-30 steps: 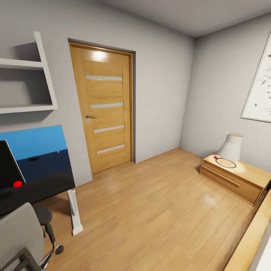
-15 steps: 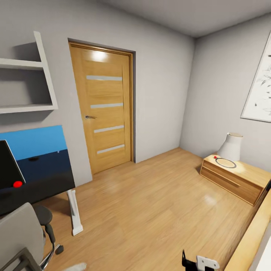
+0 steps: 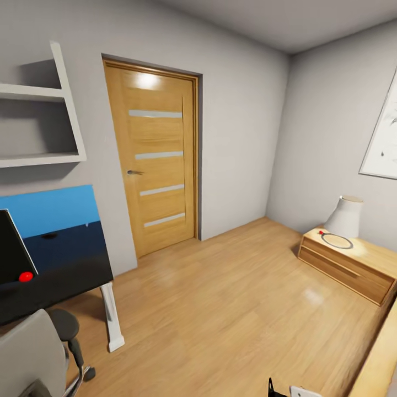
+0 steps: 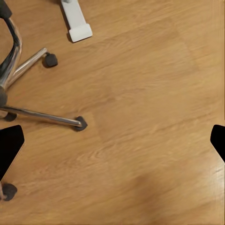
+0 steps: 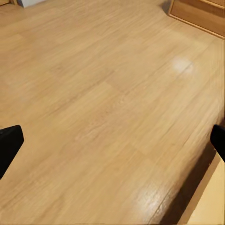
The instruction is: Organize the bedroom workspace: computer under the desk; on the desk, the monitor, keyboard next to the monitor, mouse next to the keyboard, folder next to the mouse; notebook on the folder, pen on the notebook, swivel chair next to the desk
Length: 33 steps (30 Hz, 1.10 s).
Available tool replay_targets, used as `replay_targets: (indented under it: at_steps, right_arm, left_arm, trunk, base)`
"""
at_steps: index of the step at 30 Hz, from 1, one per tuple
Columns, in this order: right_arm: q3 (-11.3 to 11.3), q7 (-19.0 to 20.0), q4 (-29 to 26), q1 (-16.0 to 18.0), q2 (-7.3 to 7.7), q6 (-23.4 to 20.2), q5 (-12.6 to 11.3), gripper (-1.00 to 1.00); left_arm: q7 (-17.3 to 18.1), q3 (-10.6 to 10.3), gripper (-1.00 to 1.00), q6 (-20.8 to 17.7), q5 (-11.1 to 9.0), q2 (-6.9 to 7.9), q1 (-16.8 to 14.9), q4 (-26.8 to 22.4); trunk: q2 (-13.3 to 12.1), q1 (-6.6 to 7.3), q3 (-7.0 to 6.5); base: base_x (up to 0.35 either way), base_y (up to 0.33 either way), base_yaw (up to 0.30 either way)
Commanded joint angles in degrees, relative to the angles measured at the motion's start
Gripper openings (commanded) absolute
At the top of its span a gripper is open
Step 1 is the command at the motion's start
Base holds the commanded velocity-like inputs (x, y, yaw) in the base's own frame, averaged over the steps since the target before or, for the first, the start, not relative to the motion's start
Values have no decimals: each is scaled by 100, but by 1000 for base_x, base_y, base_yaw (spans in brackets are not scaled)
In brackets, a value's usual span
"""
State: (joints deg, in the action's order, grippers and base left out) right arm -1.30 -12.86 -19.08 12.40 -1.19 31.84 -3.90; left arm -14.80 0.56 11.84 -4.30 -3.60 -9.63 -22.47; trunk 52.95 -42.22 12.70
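Little of the body on show: black fingertips, flat and matte, wedge-shaped with angled edges, at both side edges of each wrist view — the left gripper (image 4: pixel 112 143) with one broad pointed tip and one narrower rounded one, the right gripper (image 5: pixel 112 140) much alike. At the bottom edge of the head view, a thin black upright fin beside a white, rounded casing piece (image 3: pixel 304 392). No cables, screws or markings legible on any of these parts.

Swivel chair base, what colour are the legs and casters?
Chrome legs with black casters on the swivel chair, clearest in the left wrist view.
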Motion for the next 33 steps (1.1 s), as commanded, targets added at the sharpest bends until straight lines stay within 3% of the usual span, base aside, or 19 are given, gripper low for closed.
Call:
replay_targets:
  at_steps: [1,14,33]
  right_arm:
    - [-11,20,6,3,-3,50,-40,100]
    - [-11,21,18,2,5,129,-32,100]
    - [5,21,36,0,5,121,-32,100]
  left_arm:
    - [2,-3,100,29,-47,0,-4,6]
    - [-15,-22,100,84,-54,-5,-4,15]
    - [-14,-21,100,82,-59,-9,-4,15]
  trunk:
    - [5,-3,7]
    - [5,-3,7]
    - [5,-3,7]
  base:
    - [279,175,0]
    - [109,43,-130]
    - [315,78,-17]
